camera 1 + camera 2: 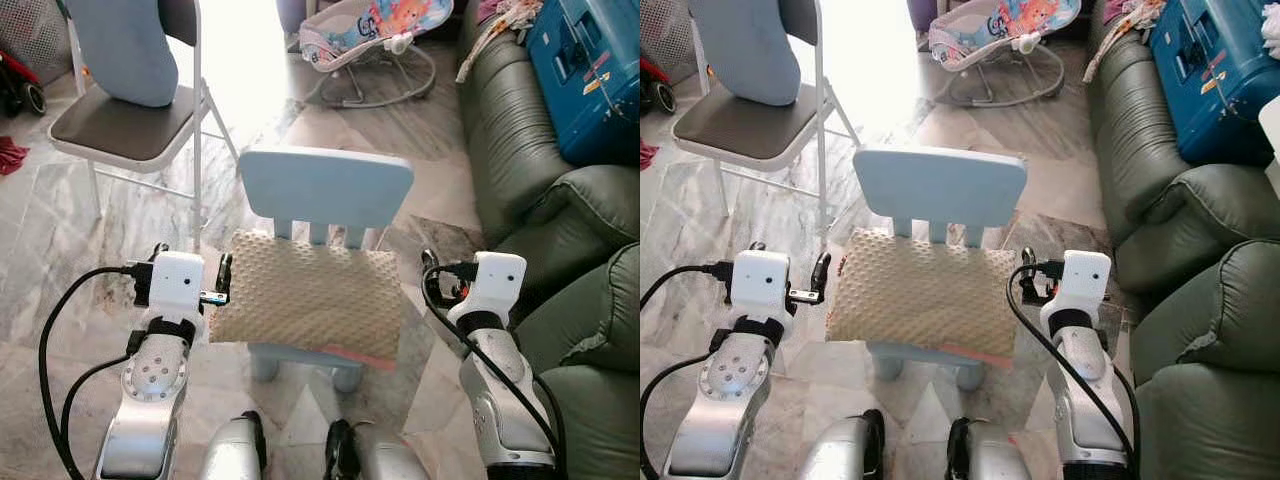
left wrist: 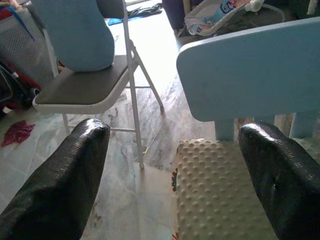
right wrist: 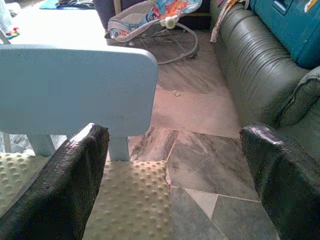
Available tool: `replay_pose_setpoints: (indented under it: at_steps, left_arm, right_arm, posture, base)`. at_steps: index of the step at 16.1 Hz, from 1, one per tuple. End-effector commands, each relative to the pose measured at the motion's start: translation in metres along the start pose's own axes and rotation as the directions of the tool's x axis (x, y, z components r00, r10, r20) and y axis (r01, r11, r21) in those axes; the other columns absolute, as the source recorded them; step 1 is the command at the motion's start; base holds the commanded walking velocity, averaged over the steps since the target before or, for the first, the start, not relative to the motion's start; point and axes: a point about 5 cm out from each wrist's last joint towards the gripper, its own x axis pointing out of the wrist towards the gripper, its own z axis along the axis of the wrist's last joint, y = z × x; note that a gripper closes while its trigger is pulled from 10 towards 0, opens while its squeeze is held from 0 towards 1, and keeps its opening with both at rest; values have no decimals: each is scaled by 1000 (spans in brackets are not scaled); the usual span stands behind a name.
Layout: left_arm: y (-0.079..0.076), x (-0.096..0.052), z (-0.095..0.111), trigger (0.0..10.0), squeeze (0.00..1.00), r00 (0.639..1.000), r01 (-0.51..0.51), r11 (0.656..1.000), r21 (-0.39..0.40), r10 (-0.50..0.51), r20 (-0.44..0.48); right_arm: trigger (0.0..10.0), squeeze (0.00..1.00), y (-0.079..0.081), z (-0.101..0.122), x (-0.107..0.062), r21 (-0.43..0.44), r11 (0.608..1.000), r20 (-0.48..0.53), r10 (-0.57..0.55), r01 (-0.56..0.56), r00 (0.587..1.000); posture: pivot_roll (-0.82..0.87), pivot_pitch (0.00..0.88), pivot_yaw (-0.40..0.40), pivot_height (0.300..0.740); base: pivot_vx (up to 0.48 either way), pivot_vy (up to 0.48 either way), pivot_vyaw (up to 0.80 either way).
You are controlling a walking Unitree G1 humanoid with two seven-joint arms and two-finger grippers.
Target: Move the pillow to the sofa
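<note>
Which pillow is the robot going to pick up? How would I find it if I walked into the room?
Look for the big green sofa, then the small light blue chair standing on the marble floor beside it. The pillow lies on that chair's seat, between the open left pincer and the open right pincer. It is beige and covered in little bumps, unlike the smooth blue cushion on the folding chair.

Sunlit marble floor (image 1: 70, 250), folding chair (image 1: 120, 125)

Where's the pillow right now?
The pillow lies on the seat of the small blue chair, straight ahead between the left gripper and the right gripper, with the green sofa on the right.
</note>
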Motion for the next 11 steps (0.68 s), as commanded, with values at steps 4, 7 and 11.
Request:
replay_pose_setpoints:
  at_steps: [4, 7, 11]
  left_arm:
    - [-1, -1, 2, 10000, 0, 1000, 4, 1000, -7, -4, 11]
    - [-2, -1, 3, 10000, 0, 1000, 5, 1000, -12, -5, 14]
    - [-3, -1, 4, 10000, 0, 1000, 4, 1000, -16, -4, 15]
  right_arm:
    - [10000, 0, -2, 4, -2, -6, 1000, 12, -1, 2, 1000]
    - [10000, 0, -2, 4, -3, -7, 1000, 11, 1, -1, 1000]
    - [10000, 0, -2, 5, -3, -9, 1000, 9, 7, -7, 1000]
  posture:
    - [12, 209, -44, 740]
    - [11, 211, -45, 740]
    - [9, 214, -48, 736]
  base:
    - [0, 0, 0]
    - [0, 0, 0]
    - [0, 0, 0]
